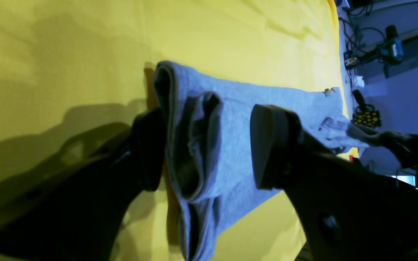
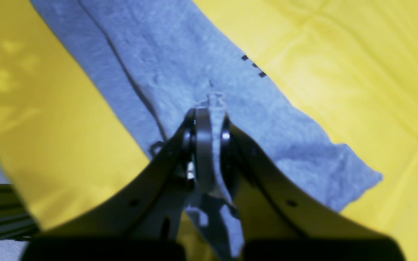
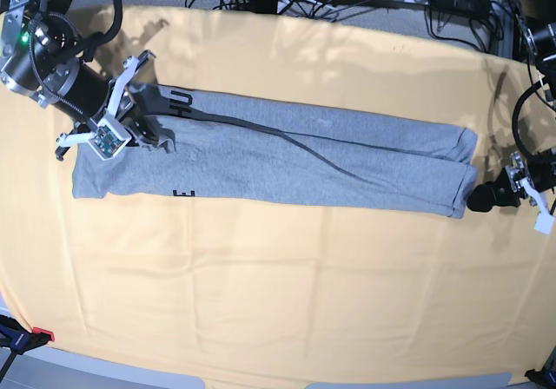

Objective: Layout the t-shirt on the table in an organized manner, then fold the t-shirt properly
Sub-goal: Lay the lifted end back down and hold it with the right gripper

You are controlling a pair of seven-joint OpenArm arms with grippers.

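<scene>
Grey cotton, folded lengthwise into a long band: the t-shirt (image 3: 278,154) lay across the middle of the tabletop (image 3: 287,302), running side to side in the base view, black lettering peeking out near the right arm's end.

Right hand (image 2: 209,108) was pinched tight on a small ridge of the t-shirt, fabric bunched between its fingertips. Left hand (image 1: 209,145) sat at the opposite end, spread wide, its fingers (image 1: 270,145) straddling the rolled end of the band without clamping it. I couldn't tell whether the lower finger was under the layers or just beside them.

Risks as I read them:
- The right pinch looked shallow, maybe top layer only. Lifting from there would peel that layer and open the lengthwise fold.
- If the left hand closed as positioned it could catch only part of the stack, or snag the yellow cloth on the tabletop along with it, dragging the cover.
- Uneven lift between ends would skew the band, so the cross fold would land crooked.
- A dark fold line ran diagonally along the band; layers already weren't perfectly aligned.
</scene>
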